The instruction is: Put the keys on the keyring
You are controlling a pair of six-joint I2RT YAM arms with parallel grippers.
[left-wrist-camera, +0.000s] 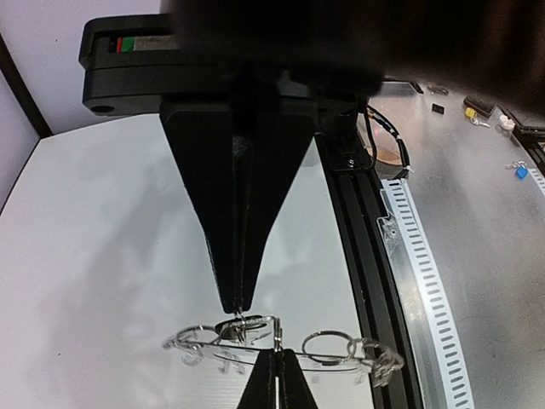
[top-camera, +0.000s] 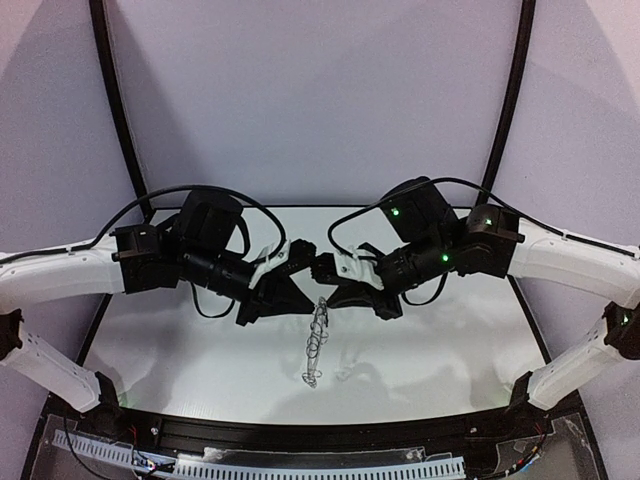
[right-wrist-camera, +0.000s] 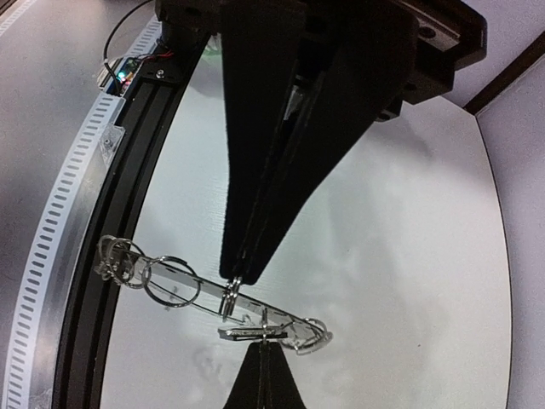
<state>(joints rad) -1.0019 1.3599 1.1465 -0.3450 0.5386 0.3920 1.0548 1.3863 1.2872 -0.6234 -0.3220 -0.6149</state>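
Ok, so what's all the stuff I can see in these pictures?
ring chain: one, silver, several linked rings, held between both pincers
table: one, white, under the arms
rail: one, black, along the table's near edge
cable duct: one, white and slotted, beside the rail
bench: one, grey metal, beyond the duct
yellow bit: one, on the bench
blue bit: one, on the bench
left arm, right arm: two, white and black, meeting mid-table
left pincer: one, black, shut on the ring chain
right pincer: one, black, shut on the ring chain
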